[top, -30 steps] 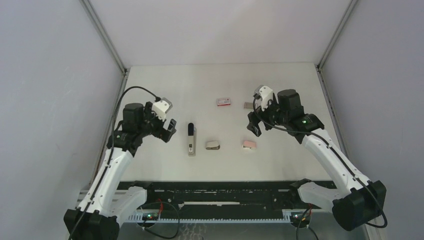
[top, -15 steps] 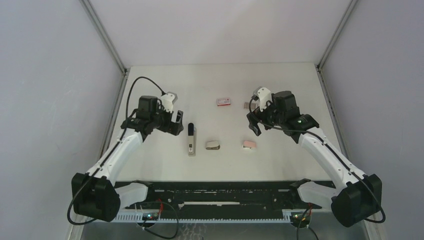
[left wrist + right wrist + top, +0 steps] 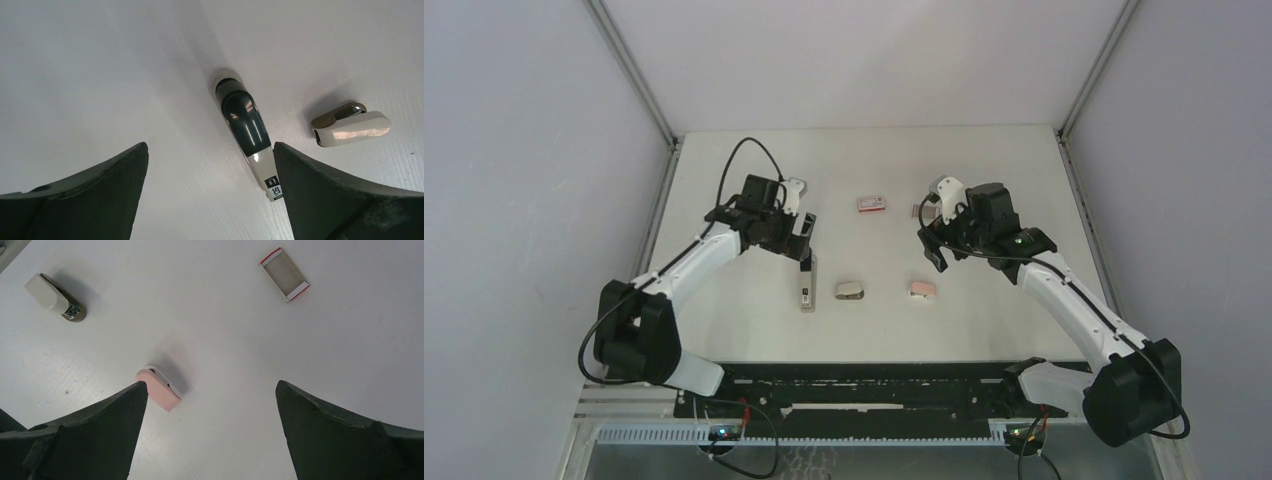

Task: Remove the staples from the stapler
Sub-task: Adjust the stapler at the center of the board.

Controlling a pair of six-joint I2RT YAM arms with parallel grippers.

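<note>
Jaws wide open on both: left gripper (image 3: 209,150) hovers over the long dark stapler (image 3: 243,125), probably lining up a grab, right gripper (image 3: 210,386) hangs above the pink stapler (image 3: 159,388).

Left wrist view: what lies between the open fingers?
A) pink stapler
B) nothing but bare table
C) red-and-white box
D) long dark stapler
D: the long dark stapler lies between the open fingers of the left gripper and is not gripped. The small beige stapler sits apart from it.
</note>
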